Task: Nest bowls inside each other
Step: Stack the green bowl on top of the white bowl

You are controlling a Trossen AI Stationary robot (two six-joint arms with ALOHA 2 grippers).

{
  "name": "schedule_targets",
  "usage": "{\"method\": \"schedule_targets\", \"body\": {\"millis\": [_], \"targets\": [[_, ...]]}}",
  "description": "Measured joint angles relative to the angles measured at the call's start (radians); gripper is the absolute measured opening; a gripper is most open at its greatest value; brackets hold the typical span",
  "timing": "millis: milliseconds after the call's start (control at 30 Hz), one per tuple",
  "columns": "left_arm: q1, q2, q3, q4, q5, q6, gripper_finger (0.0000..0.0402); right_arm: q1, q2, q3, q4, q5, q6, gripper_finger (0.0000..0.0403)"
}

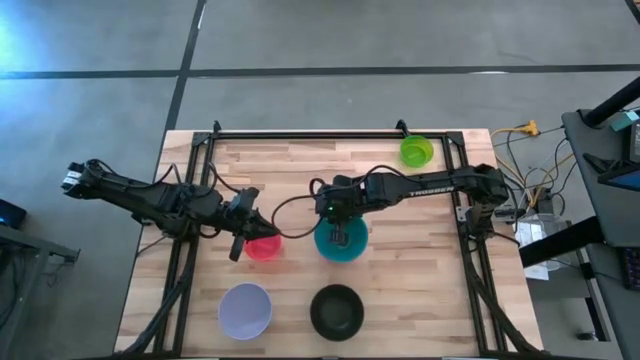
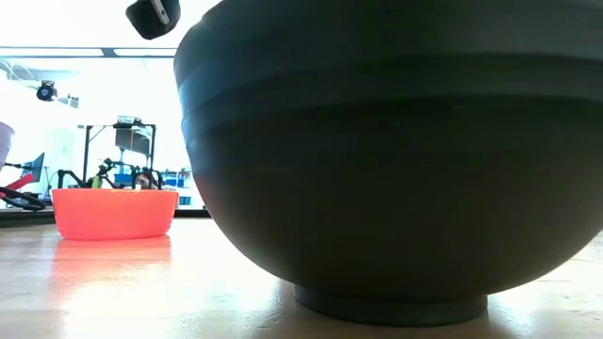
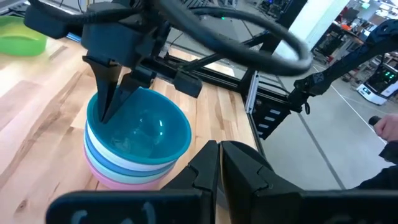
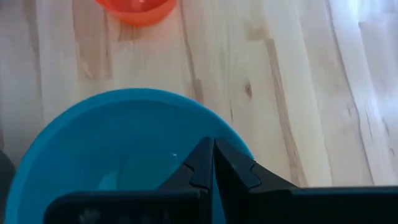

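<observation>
A stack of nested bowls (image 1: 341,243) stands mid-table, teal on top (image 3: 140,127), with white, pale blue and pink rims below it. My right gripper (image 3: 107,115) is shut and points down into the teal bowl (image 4: 124,149), just inside its rim. The small red bowl (image 1: 264,247) rests on its base on the table, left of the stack. My left gripper (image 1: 243,238) is shut and hovers high over the red bowl. The lavender bowl (image 1: 245,310) and black bowl (image 1: 337,311) stand near the front edge. The lime green bowl (image 1: 416,151) is at the far right. My right gripper's shut fingertips (image 3: 104,112) come from above, pointing down, and stand at the inner wall of the teal bowl near its rim (image 3: 93,115). I cannot tell whether they touch it. The stack stays upright on the table.
A black metal frame (image 1: 300,134) runs along the table's far edge and down both sides. The black bowl (image 2: 396,151) fills most of the low view, with the red bowl (image 2: 113,214) beyond it. Bare wood lies between the stack and the lime green bowl.
</observation>
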Motion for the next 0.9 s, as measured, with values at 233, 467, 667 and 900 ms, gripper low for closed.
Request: {"method": "schedule_targets", "body": {"millis": [233,467,667,900], "targets": [[0.000,0.000,0.000,0.000,-0.004,-0.001,0.0004,-0.004,0.000,-0.010,0.050,0.006,0.011,0.0009],[0.000,0.001,0.000,0.000,-0.006,-0.002,0.0004,-0.007,0.000,-0.023,0.128,0.006,0.020,0.0009],[0.001,0.001,0.000,0.000,-0.006,-0.002,0.0004,-0.011,0.000,-0.045,0.125,0.006,0.021,0.0009],[0.001,0.001,0.000,0.000,-0.006,0.000,0.0004,-0.020,0.000,-0.047,0.125,0.005,0.020,0.0008]]}}
